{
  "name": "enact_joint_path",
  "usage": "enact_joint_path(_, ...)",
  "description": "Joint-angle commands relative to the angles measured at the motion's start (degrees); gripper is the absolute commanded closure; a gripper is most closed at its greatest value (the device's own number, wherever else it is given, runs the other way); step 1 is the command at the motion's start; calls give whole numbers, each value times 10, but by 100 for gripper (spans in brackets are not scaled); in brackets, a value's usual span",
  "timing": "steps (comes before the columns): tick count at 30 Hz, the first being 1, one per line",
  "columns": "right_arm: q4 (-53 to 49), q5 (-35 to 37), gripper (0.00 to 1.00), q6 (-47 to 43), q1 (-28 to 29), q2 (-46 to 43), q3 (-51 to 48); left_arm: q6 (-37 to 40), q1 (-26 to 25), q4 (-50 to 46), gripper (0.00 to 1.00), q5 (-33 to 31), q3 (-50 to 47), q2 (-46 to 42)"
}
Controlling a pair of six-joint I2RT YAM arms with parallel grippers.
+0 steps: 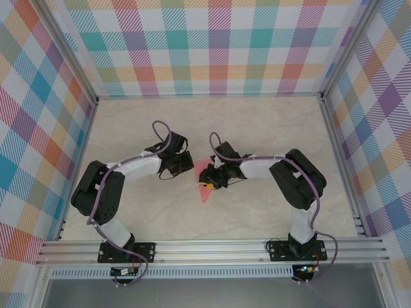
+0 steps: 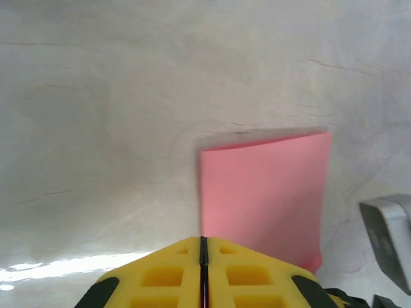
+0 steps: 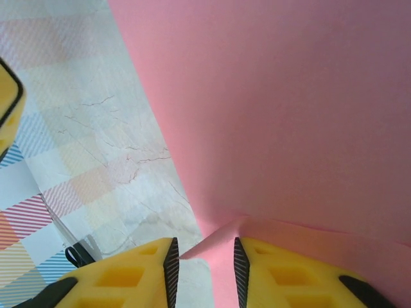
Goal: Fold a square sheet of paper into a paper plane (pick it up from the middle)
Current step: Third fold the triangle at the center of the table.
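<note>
The salmon-pink sheet of paper [image 1: 205, 187] lies on the table between the two grippers, folded so that it tapers to a point toward the near edge. My left gripper [image 1: 185, 162] is just left of it. In the left wrist view its yellow fingers [image 2: 203, 239] are pressed together, and the paper [image 2: 263, 199] is partly raised right ahead of them. My right gripper [image 1: 211, 178] sits over the paper's right side. Its jaws [image 3: 205, 247] stand apart, with a raised pink flap [image 3: 221, 240] between them, against the right finger. The rest of the paper [image 3: 289, 115] spreads out beyond.
The marble-look tabletop [image 1: 257, 128] is ringed by checked walls [image 1: 205, 45] and a metal rail [image 1: 212, 247] at the near edge. A grey part of the right arm [image 2: 388, 237] shows close beside the paper. One yellow finger of the left gripper [image 3: 9, 106] shows at the left.
</note>
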Motion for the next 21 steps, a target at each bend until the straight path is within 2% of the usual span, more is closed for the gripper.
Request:
enact_joint_path(1,-22,29,65,-17,3,25,-11,-10,8,-16,90,-2,-20,-22)
enact_joint_path(8,-8,32,63,-18,3,16,-26,-7,8,1,90,45,-36,-36)
enact_joint_path(21,-12,36,87,-19,3,13,-29,-3,-10,36,92,132,-57,-35)
